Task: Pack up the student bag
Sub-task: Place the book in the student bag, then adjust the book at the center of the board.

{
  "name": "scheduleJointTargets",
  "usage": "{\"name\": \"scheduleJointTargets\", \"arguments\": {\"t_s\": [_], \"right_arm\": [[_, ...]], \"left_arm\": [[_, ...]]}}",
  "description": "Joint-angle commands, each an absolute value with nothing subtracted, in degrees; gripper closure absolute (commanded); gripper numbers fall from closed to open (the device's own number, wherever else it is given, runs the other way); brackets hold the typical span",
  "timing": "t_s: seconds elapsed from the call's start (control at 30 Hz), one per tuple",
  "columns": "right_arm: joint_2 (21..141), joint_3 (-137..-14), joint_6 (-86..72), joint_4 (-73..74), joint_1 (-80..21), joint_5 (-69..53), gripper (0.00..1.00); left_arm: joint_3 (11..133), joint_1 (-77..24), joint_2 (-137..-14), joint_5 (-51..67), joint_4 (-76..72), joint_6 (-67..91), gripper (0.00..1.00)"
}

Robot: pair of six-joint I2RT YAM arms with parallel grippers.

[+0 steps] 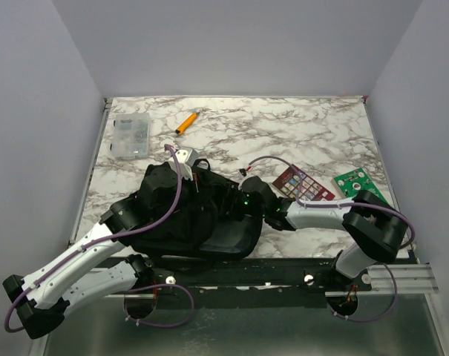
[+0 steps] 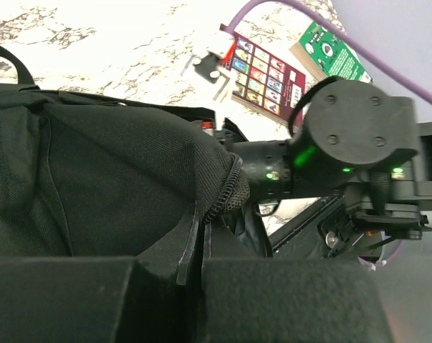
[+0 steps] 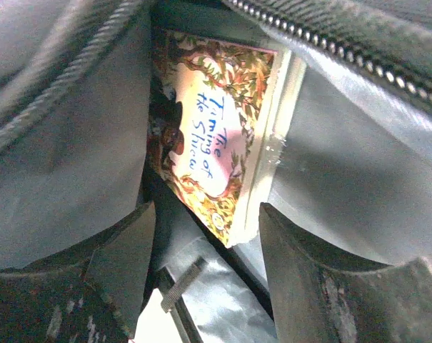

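Observation:
The student bag (image 1: 176, 215), a large black fabric backpack, lies near the table's front edge, left of centre. My left gripper (image 1: 197, 176) is shut on the fabric of its opening, beside the zipper (image 2: 226, 189), with a flap pinched between the fingers (image 2: 287, 300). My right gripper (image 1: 235, 204) reaches into the opening from the right, its tips hidden by the bag in the top view. In the right wrist view the right gripper (image 3: 207, 214) is open inside the bag (image 3: 358, 164). A book with an ornate cover (image 3: 212, 136) lies in there, its corner between the fingers and touching neither.
A dark red card with small pictures (image 1: 302, 185) and a green book lie right of the bag. A clear plastic box (image 1: 130, 137) and an orange marker (image 1: 185, 122) sit at the back left. Walls enclose the table on three sides.

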State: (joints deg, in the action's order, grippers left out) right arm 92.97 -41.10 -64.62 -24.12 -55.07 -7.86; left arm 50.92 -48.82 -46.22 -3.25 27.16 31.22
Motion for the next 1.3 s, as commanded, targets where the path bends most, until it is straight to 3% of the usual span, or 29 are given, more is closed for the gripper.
{"name": "scheduleJointTargets", "arguments": {"t_s": [0.0,0.07,0.37,0.63,0.83,1.0,1.13,1.27], "right_arm": [[87.2,-43.3,-55.7,-7.3,-55.5,-1.0,0.33],[85.2,-44.3,-52.4,-2.3,-55.5,-0.3,0.28],[69.4,-47.2,-39.9,20.0,-55.4,9.7,0.28],[52.8,-46.7,-38.8,27.9,-55.4,20.6,0.28],[48.9,-47.4,-40.8,32.2,-55.4,32.6,0.27],[49.8,-49.6,-42.0,35.7,-52.0,39.7,0.20],[50.5,-49.5,-39.1,34.1,-42.8,35.9,0.18],[53.7,-45.3,-35.4,28.0,-28.0,20.1,0.15]], "left_arm": [[49.1,-49.0,-45.0,-4.5,24.2,34.9,1.00],[47.4,-49.0,-44.8,-4.9,23.8,35.9,1.00],[42.4,-48.8,-46.8,-7.0,22.8,39.2,1.00],[42.8,-48.4,-52.1,-5.1,22.7,41.2,1.00],[39.4,-48.5,-53.9,0.0,19.7,41.9,1.00],[34.7,-48.4,-54.3,4.7,14.2,41.5,1.00],[34.6,-48.5,-57.2,8.7,11.5,40.6,1.00],[35.0,-48.4,-60.1,13.1,9.8,40.1,0.97]]}}
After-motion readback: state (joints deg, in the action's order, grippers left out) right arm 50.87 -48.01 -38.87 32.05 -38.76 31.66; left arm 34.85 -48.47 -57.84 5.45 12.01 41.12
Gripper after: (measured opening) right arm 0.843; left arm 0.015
